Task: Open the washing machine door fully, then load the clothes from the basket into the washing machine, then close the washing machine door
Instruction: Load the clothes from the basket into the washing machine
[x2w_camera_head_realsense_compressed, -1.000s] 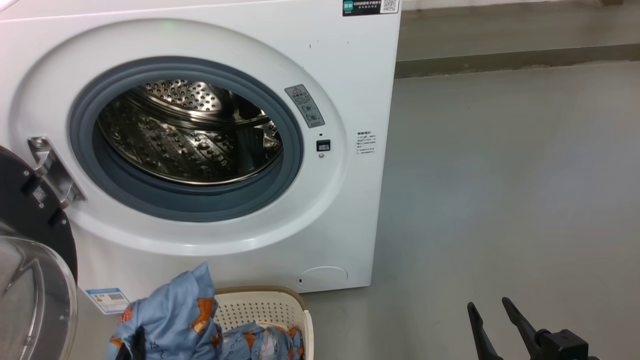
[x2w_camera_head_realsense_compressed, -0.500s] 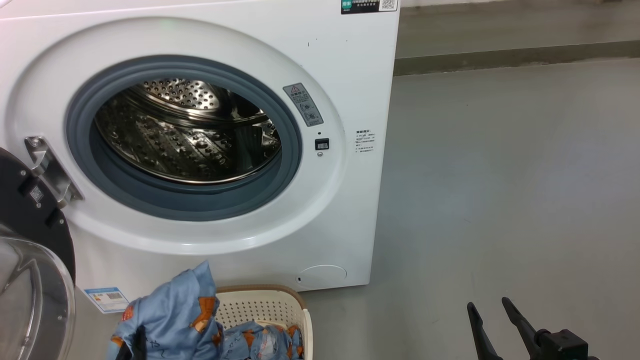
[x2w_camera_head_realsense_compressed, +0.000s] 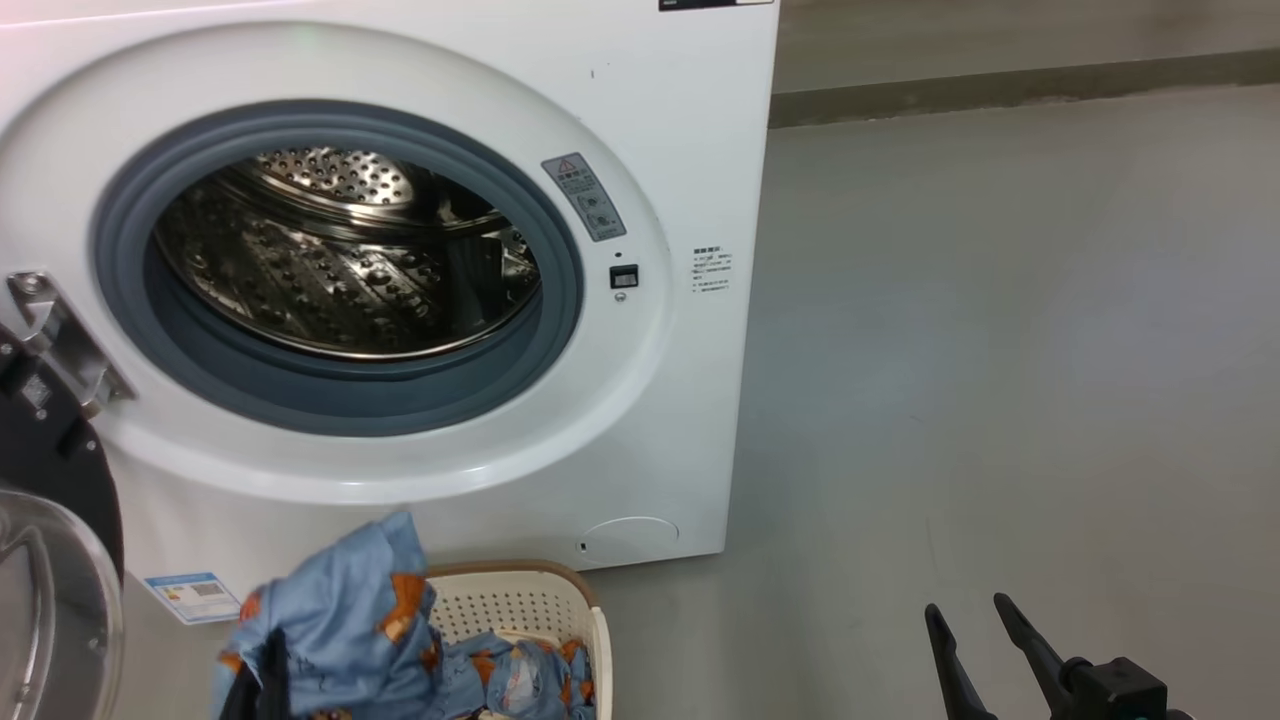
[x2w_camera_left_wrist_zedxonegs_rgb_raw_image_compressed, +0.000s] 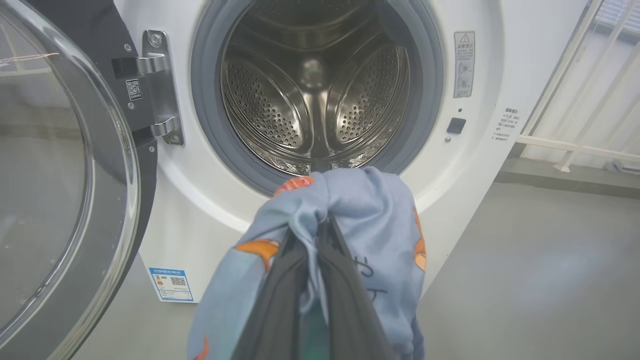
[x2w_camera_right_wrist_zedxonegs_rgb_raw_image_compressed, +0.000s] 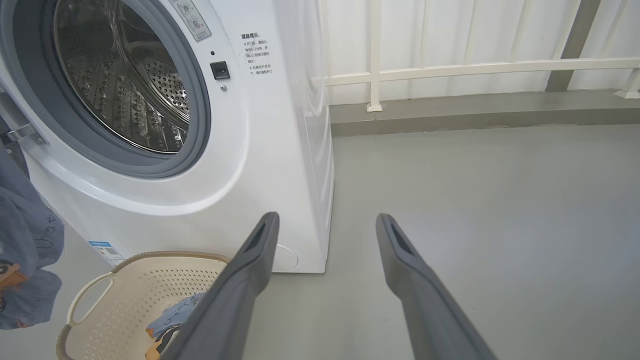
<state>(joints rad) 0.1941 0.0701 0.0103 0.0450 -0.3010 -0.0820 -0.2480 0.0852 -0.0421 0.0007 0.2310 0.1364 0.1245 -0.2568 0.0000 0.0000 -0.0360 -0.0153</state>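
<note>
Left gripper (x2w_camera_left_wrist_zedxonegs_rgb_raw_image_compressed: 322, 222), fingers pinched shut on a fold of the clothes (x2w_camera_left_wrist_zedxonegs_rgb_raw_image_compressed: 370, 215), holds the blue printed bundle lifted above the basket (x2w_camera_head_realsense_compressed: 520, 600), in front of the washing machine (x2w_camera_head_realsense_compressed: 690, 150) and below its opening; more of the fabric lies inside the basket. Right gripper (x2w_camera_right_wrist_zedxonegs_rgb_raw_image_compressed: 325, 220), fingers spread wide and holding nothing, hangs over bare floor (x2w_camera_head_realsense_compressed: 1000, 350) near the machine's right front corner. The washing machine door (x2w_camera_left_wrist_zedxonegs_rgb_raw_image_compressed: 60, 175) stands swung open at the left on its hinge, exposing the steel drum (x2w_camera_left_wrist_zedxonegs_rgb_raw_image_compressed: 315, 100). The basket stands on the floor just before the machine's front.
</note>
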